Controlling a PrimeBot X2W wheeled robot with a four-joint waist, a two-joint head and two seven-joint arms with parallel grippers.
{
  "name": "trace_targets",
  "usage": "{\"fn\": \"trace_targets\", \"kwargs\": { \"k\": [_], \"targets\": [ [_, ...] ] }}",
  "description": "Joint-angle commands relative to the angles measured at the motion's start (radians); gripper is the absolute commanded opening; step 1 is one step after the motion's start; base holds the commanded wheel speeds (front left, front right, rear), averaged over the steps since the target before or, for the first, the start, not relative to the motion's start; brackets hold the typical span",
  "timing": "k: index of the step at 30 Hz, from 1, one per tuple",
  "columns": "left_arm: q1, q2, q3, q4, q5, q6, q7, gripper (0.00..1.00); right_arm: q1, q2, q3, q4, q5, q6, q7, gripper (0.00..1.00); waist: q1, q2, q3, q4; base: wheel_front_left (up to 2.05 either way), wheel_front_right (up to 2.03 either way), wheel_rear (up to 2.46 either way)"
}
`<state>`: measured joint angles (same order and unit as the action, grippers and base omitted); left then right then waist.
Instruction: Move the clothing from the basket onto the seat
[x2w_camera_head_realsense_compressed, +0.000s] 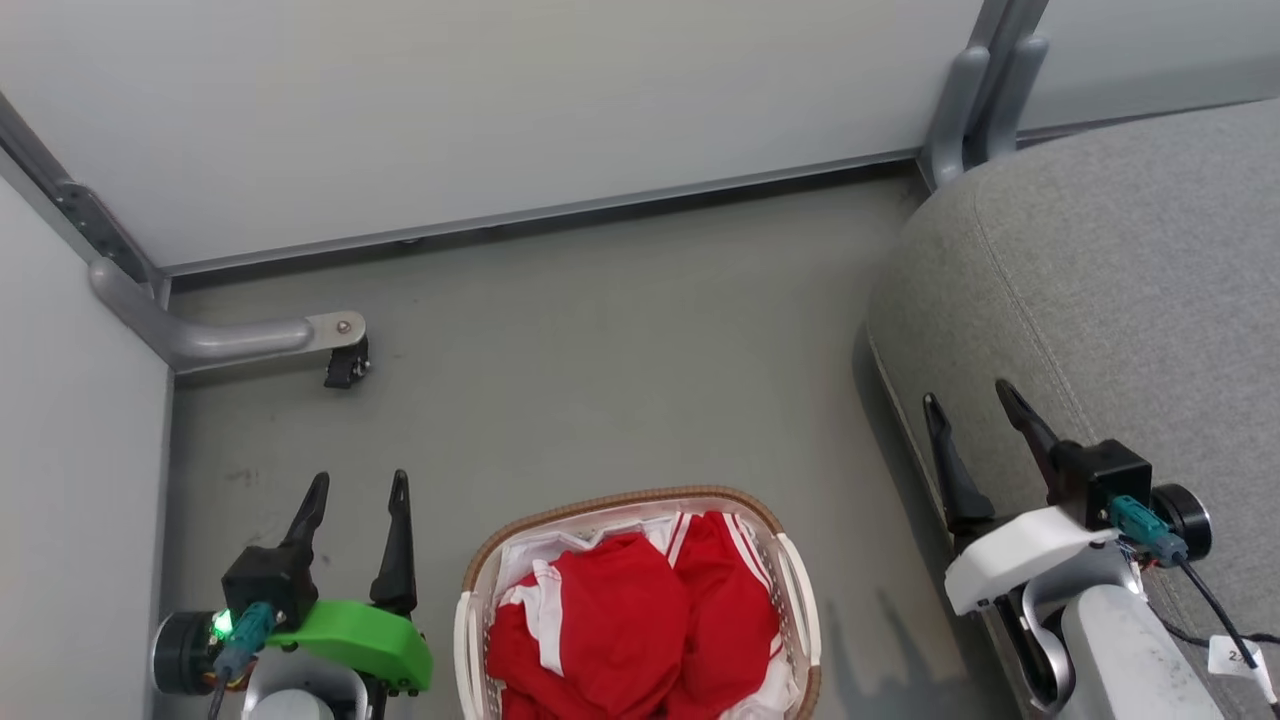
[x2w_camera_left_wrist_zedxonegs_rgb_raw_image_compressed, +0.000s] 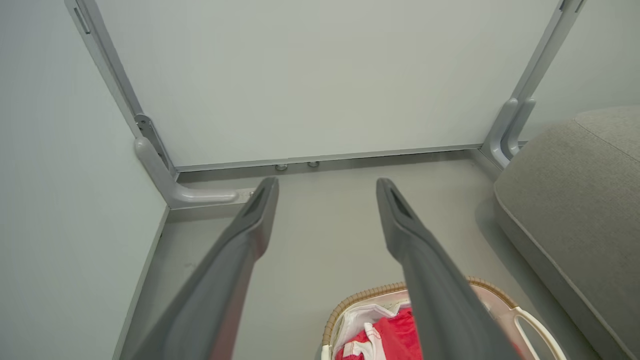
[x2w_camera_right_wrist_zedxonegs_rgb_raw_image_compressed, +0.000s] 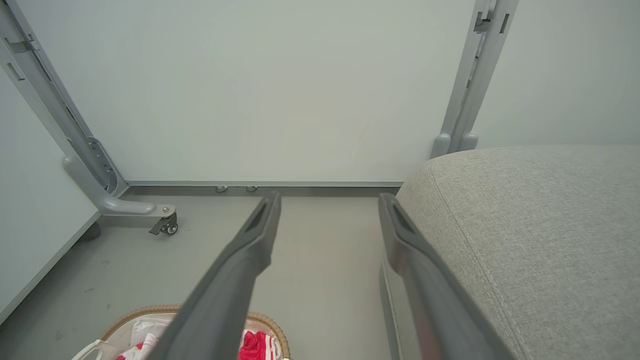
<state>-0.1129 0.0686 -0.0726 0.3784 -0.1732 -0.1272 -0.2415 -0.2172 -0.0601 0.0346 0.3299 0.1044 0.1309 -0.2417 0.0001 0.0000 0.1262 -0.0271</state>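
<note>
Bright red clothing (x2w_camera_head_realsense_compressed: 640, 625) with white stripes is piled in the oval white basket (x2w_camera_head_realsense_compressed: 800, 590) with a brown rim, on the floor at the bottom middle of the head view. The grey seat (x2w_camera_head_realsense_compressed: 1130, 280) rises at the right. My left gripper (x2w_camera_head_realsense_compressed: 360, 485) stands open to the left of the basket, holding nothing. My right gripper (x2w_camera_head_realsense_compressed: 970, 395) is open over the seat's near edge, empty too. The left wrist view shows the basket (x2w_camera_left_wrist_zedxonegs_rgb_raw_image_compressed: 530, 320), the clothing (x2w_camera_left_wrist_zedxonegs_rgb_raw_image_compressed: 390, 337) and the seat (x2w_camera_left_wrist_zedxonegs_rgb_raw_image_compressed: 575, 200). The right wrist view has the seat (x2w_camera_right_wrist_zedxonegs_rgb_raw_image_compressed: 540, 225) and the basket (x2w_camera_right_wrist_zedxonegs_rgb_raw_image_compressed: 150, 312).
White partition panels close off the back and left. A grey metal foot with a small black caster (x2w_camera_head_realsense_compressed: 345, 365) juts onto the floor at the left. A second panel post (x2w_camera_head_realsense_compressed: 975, 100) stands behind the seat. Grey floor (x2w_camera_head_realsense_compressed: 620, 350) lies between basket and wall.
</note>
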Motion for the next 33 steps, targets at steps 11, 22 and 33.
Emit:
{"fn": "trace_targets", "kwargs": {
  "k": [11,22,33],
  "targets": [
    [-0.159,0.059,-0.128,0.049,0.043,-0.005,-0.026,1.00,-0.112,0.008,0.041,-0.061,-0.057,0.000,-0.025,1.00,-0.0001,0.0000,0.282,-0.136,0.00,0.00,0.00],
    [-0.279,0.128,-0.233,0.168,0.005,-0.005,-0.023,1.00,-0.208,0.009,0.110,-0.171,0.028,0.000,-0.025,1.00,-0.0001,0.0000,0.481,-0.234,0.00,0.00,0.00],
    [-0.377,0.164,-0.294,0.343,-0.019,-0.005,-0.023,1.00,-0.257,0.009,0.153,-0.233,0.065,0.000,-0.025,1.00,-0.0001,0.0000,0.620,-0.283,0.00,0.00,0.00]
  ]
}}
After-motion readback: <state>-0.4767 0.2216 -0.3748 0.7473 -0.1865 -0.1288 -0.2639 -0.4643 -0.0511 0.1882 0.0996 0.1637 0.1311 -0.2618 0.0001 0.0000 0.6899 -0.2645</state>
